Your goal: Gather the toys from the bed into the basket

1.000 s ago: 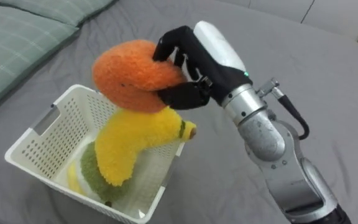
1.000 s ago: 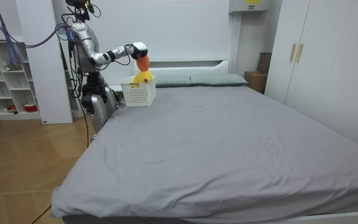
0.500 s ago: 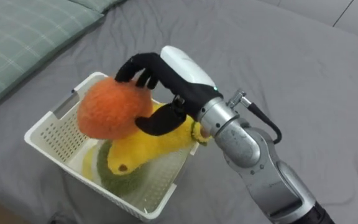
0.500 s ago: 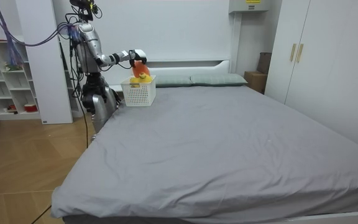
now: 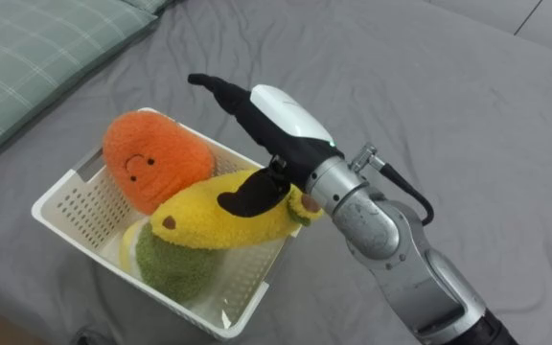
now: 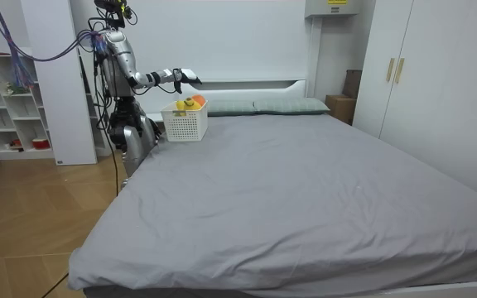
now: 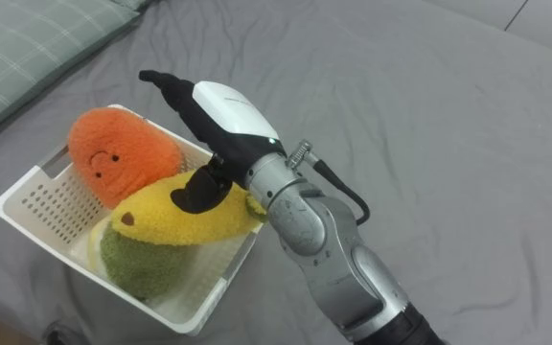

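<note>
Orange plush toy point(image 5: 151, 171) in white basket point(image 5: 65, 216), just apart from the spread-open robot hand point(image 5: 286, 123)

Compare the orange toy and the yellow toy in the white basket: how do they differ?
The orange toy is round and shows a smiling face; the yellow toy is long. The orange toy sits upright against the basket wall; the yellow toy lies across a green toy. The yellow toy's end reaches over the rim; the orange toy does too. Both are fuzzy plush, inside the basket.
</note>
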Robot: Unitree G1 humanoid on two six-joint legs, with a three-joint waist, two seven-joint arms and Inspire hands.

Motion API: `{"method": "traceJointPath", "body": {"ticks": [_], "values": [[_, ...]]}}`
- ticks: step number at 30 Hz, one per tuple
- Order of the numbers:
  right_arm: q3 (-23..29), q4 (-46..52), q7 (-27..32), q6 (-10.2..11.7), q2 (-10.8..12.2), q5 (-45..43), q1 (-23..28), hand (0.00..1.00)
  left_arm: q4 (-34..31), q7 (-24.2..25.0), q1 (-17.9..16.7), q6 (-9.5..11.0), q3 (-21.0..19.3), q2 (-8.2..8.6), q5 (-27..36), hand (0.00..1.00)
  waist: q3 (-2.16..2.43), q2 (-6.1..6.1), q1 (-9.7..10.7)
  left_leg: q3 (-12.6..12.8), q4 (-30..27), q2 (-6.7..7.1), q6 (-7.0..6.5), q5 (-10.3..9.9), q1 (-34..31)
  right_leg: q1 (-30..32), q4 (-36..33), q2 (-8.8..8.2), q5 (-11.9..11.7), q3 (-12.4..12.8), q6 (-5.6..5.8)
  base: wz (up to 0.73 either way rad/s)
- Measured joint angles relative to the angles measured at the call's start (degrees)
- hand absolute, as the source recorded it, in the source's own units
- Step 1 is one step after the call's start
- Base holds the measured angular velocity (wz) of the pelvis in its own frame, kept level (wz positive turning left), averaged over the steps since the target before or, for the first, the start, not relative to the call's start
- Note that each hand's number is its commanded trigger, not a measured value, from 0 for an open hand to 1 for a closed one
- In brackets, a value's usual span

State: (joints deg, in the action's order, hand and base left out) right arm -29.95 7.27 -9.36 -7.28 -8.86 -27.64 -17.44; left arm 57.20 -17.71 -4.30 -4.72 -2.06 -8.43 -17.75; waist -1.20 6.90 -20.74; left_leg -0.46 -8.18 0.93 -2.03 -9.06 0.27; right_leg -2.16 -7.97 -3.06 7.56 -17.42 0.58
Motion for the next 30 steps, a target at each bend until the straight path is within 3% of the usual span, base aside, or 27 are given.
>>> {"method": "traceJointPath", "body": {"ticks": [16,20,23,30], "values": [[1.0,-2.2,0.1,-0.1,-0.1,-0.8,0.0,0.0,0.1,0.0,-0.2,-0.1,-0.1,0.1,-0.1,0.0,-0.21,-0.33,0.6,-0.3,-0.1,0.08,0.01,0.0,0.2,-0.8,0.2,0.0,0.0,0.1,0.0,0.01],[2.1,-2.2,1.2,0.1,-0.3,-0.9,0.3,0.0,-0.8,0.2,-0.5,-0.2,-0.5,0.08,-0.1,0.0,-0.21,-0.35,1.6,-0.3,-0.4,0.09,0.01,0.0,0.2,-0.9,0.2,0.0,0.0,0.2,0.0,0.01],[4.0,-1.9,2.9,0.6,-0.7,-0.2,1.3,0.0,-1.0,0.4,-0.9,-0.2,-1.3,0.05,0.0,0.0,-0.04,-0.38,2.5,-0.1,-0.5,0.06,0.01,0.0,0.4,-0.9,0.1,-0.02,0.0,0.4,0.0,-0.03],[16.0,-0.4,8.1,3.4,-2.8,4.3,7.0,0.0,-1.1,0.3,-4.1,0.5,-4.6,0.91,-0.2,0.0,0.4,-1.32,5.9,1.3,-0.5,-0.13,-0.04,-0.1,1.2,-1.2,-0.2,-0.08,0.0,1.2,0.01,-0.07]]}}
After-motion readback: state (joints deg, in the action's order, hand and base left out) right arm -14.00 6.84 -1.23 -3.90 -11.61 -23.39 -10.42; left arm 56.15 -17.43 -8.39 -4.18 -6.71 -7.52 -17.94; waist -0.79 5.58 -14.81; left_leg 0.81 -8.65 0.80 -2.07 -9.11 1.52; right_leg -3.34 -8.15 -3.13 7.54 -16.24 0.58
